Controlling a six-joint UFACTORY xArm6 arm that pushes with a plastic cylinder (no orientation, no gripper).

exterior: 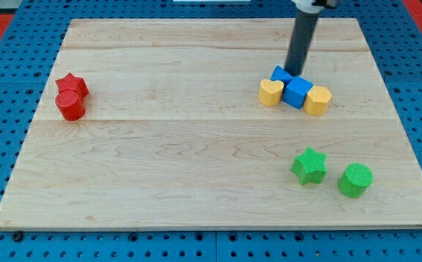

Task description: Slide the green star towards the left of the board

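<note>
The green star [309, 165] lies on the wooden board [196, 145] at the view's lower right. A green cylinder [355, 180] sits just to its right, a small gap between them. My tip [294, 71] is the lower end of the dark rod at the view's upper right. It stands well above the green star in the view, right behind the blue blocks, and is not touching the star.
Below my tip is a tight cluster: two blue blocks [292, 86], a yellow heart [271, 92] on their left and a yellow block [318, 100] on their right. A red star [72, 84] and a red cylinder [71, 106] sit together at the left.
</note>
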